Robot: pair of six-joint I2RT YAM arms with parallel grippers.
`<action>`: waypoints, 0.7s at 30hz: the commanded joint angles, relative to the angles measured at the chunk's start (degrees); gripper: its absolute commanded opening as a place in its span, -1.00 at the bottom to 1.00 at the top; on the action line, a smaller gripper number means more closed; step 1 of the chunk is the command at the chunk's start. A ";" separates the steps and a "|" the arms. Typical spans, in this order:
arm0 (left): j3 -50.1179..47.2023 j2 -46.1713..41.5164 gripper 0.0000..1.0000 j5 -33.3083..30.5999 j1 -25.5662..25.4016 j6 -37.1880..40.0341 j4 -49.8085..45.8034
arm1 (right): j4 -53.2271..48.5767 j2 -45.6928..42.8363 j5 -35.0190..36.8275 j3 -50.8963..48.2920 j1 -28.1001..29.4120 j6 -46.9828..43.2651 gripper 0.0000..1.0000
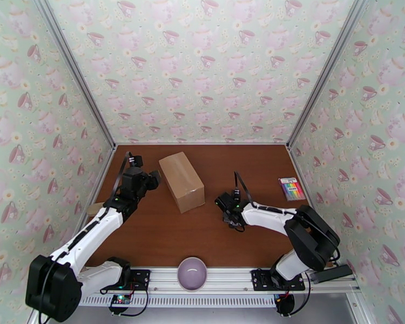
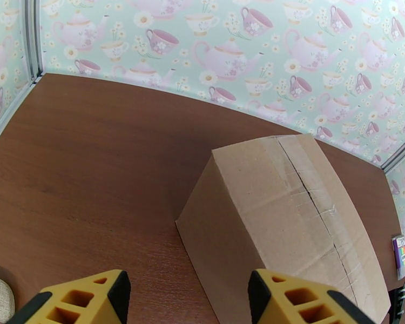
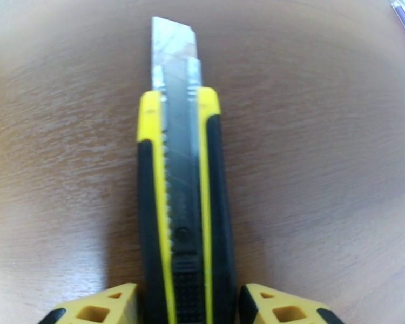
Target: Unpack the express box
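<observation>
Brown cardboard express box (image 1: 181, 181) sits shut, seam taped, mid-worktop (image 1: 164, 238) toward the far edge, left gripper (image 2: 189, 290) gaping empty beside it; right gripper (image 3: 186, 301) straddles a yellow-and-black utility knife (image 3: 183, 184), clamp unclear, so the bared blade could slip or gouge.

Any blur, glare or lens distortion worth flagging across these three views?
Top external: evenly lit and sharp, shadows faint around the express box. Left wrist: sharp, but the wide lens bows the far edge of the table. Right wrist: utility knife fairly crisp, its blade catching a pale sheen, wood grain smeared toward the corners.
</observation>
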 commanded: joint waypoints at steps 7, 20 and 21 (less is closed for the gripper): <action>2.22 -2.62 0.29 -2.33 -0.43 0.84 -0.91 | -1.40 2.04 -0.90 0.37 0.41 0.84 -0.31; 7.94 -3.83 0.25 6.12 -0.86 1.35 -5.71 | -6.86 -5.51 -1.22 5.66 0.43 -5.71 -0.53; 8.91 -3.38 0.24 7.86 -1.07 1.14 -6.22 | -7.70 -6.35 -1.45 6.85 0.35 -6.83 -0.53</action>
